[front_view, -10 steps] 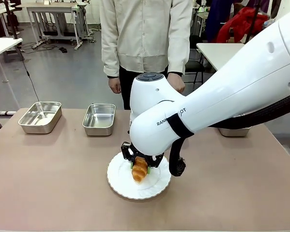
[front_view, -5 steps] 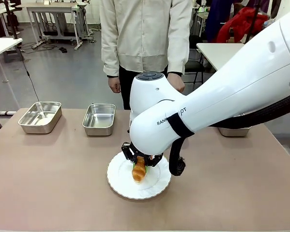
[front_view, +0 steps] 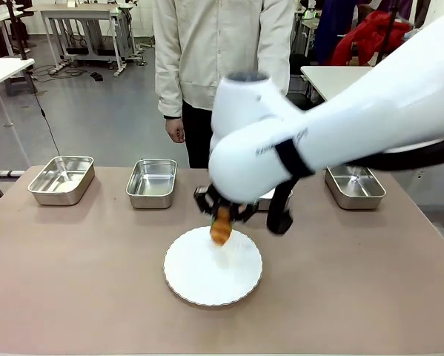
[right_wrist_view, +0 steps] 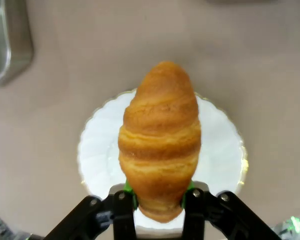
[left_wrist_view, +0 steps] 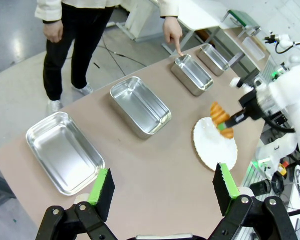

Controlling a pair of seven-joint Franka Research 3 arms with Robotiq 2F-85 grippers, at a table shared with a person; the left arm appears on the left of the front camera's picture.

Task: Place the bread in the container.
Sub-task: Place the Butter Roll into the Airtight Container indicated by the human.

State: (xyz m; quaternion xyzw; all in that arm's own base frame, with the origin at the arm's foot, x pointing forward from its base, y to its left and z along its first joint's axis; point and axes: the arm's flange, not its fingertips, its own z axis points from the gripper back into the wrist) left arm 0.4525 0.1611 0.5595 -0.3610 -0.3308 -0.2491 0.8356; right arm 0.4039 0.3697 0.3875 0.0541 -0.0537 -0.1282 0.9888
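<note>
Clamping the bread (right_wrist_view: 160, 145) by its lower end, the right tool (right_wrist_view: 159, 202) holds it above the white plate (right_wrist_view: 217, 150).

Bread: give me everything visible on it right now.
The bread is a golden-brown croissant-shaped roll with a ridged, glossy crust, tapered at the free end. The right gripper is shut on its lower end, green pads on both sides. It hangs lifted clear above the white plate, touching nothing but the pads.

no readable text — arm lettering blurred
</note>
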